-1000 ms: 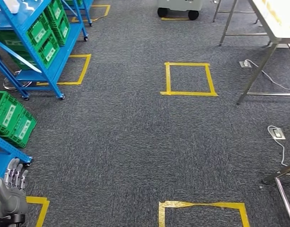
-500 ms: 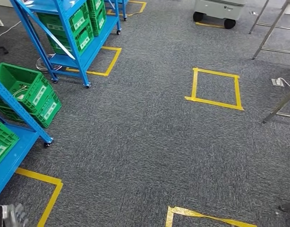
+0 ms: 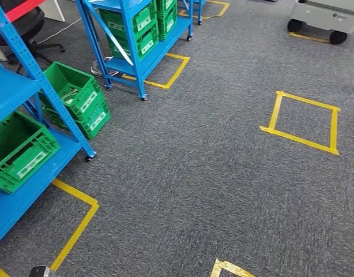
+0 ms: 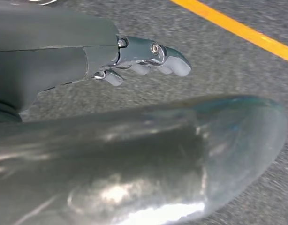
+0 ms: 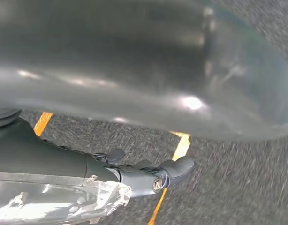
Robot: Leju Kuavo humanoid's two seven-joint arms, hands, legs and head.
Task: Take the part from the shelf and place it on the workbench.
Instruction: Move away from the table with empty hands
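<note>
- Swinging leftward since the earlier pictures, the head camera has turned with the robot's body: the blue shelving has slid from the picture's left edge toward the middle, and the workbench legs seen on the right have gone. That is the camera turning, not the racks moving.
- Left hand (image 4: pixel 142 58) hangs beside the body over grey carpet, its fingers (image 4: pixel 170 61) stretched out straight and holding nothing.
- Right hand (image 5: pixel 149 176) hangs likewise over the carpet, fingers (image 5: pixel 178 168) extended and empty; both arms are down, most likely because the robot is walking and not yet reaching.
- Yellow floor tape (image 3: pixel 75 231) marks a bay beside the near blue shelf (image 3: pixel 18 92), probably the standing spot for picking.
- Green crate (image 3: pixel 21 153) sits on that shelf's lower deck; more green crates (image 3: pixel 77 101) sit stacked just beyond the shelf's post.
- Farther blue rack (image 3: pixel 140 34) holds more green bins (image 3: pixel 142 26).
- Part itself cannot be made out; presumably it lies in one of the crates. Something pale and wiry shows in the upper stacked crate, too small to identify.
</note>
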